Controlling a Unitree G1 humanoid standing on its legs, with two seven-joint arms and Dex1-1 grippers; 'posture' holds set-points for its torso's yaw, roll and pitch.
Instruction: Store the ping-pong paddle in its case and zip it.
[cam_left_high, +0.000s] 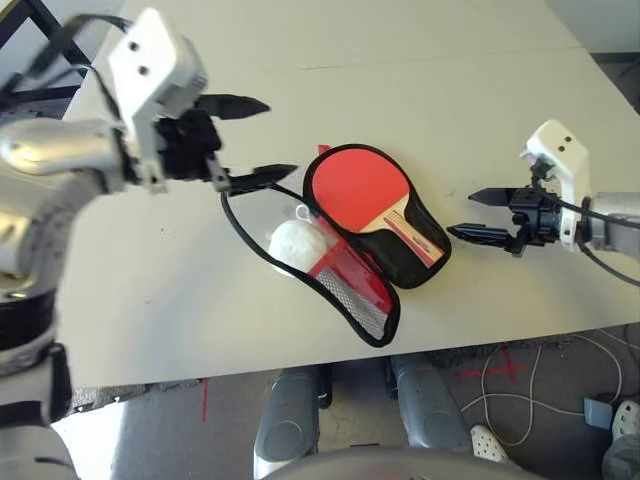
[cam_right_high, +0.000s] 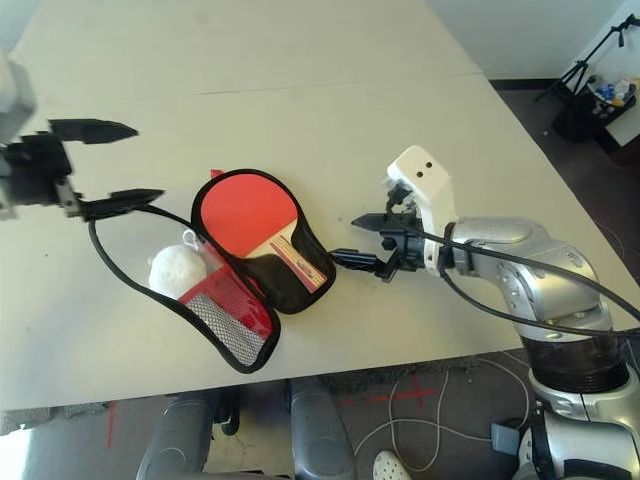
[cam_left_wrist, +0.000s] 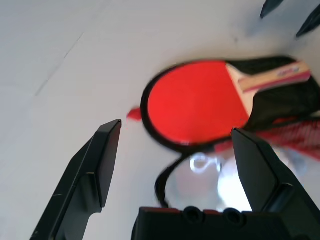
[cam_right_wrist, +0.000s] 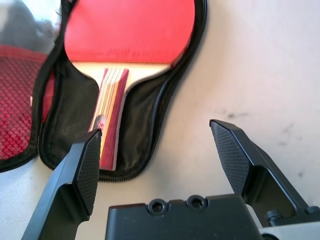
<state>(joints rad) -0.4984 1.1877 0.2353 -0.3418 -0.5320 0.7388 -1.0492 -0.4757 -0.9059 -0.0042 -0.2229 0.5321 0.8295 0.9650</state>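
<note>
The ping-pong paddle (cam_left_high: 362, 190) lies red face up inside the open case (cam_left_high: 425, 262), its striped wooden handle (cam_left_high: 410, 232) pointing toward the case's narrow end. The case's lid (cam_left_high: 350, 285), with black mesh over red, lies folded out toward the table's front edge. My right gripper (cam_left_high: 478, 215) hovers open just right of the case's handle end, nothing between its fingers; its wrist view shows the handle (cam_right_wrist: 111, 114) close ahead. My left gripper (cam_left_high: 252, 140) is open, raised above the table to the left of the paddle's round face (cam_left_wrist: 197, 102).
A whitish soft pouch (cam_left_high: 296, 243) with a cord lies against the lid's left side. The pale table (cam_left_high: 150, 290) stretches wide to the left and behind. Its front edge runs close below the case; cables and red floor marks (cam_left_high: 505, 368) lie beneath.
</note>
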